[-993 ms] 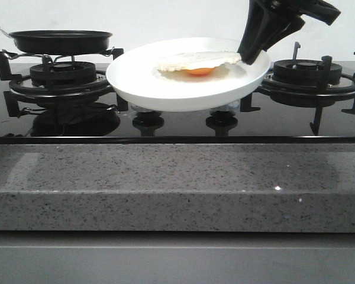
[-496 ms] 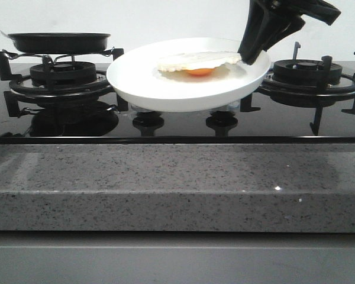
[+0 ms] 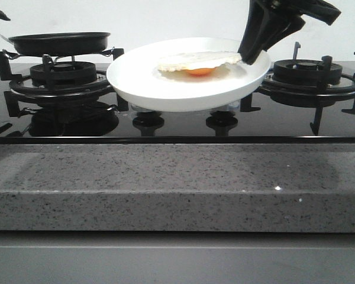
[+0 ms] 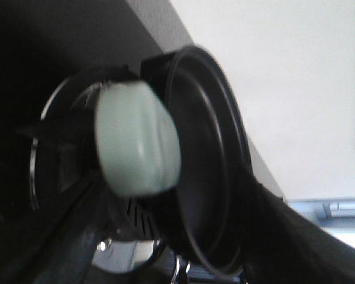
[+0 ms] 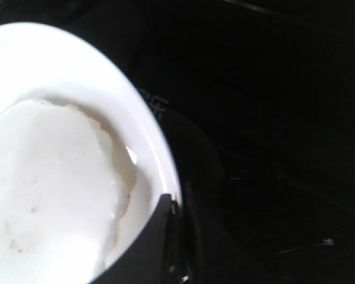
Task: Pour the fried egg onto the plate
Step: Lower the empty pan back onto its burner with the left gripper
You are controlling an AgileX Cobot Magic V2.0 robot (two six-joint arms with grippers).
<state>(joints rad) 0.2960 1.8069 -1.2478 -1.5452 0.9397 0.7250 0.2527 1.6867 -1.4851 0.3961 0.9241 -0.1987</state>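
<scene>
Glossy black gas hob (image 3: 177, 121) with two iron burner grates, behind a speckled grey stone counter edge. Between the burners – round, shallow white plate (image 3: 165, 83), raised off the glass and pinched at its right rim by the right gripper (image 3: 251, 56), probably to keep it level. Shallow black frying pan (image 3: 59, 41) set on the left grate, empty, its pale green handle (image 4: 136, 139) near the left gripper – released. Small fried egg (image 3: 198, 62) lying on the plate, toward the held rim – free room on the left side.
</scene>
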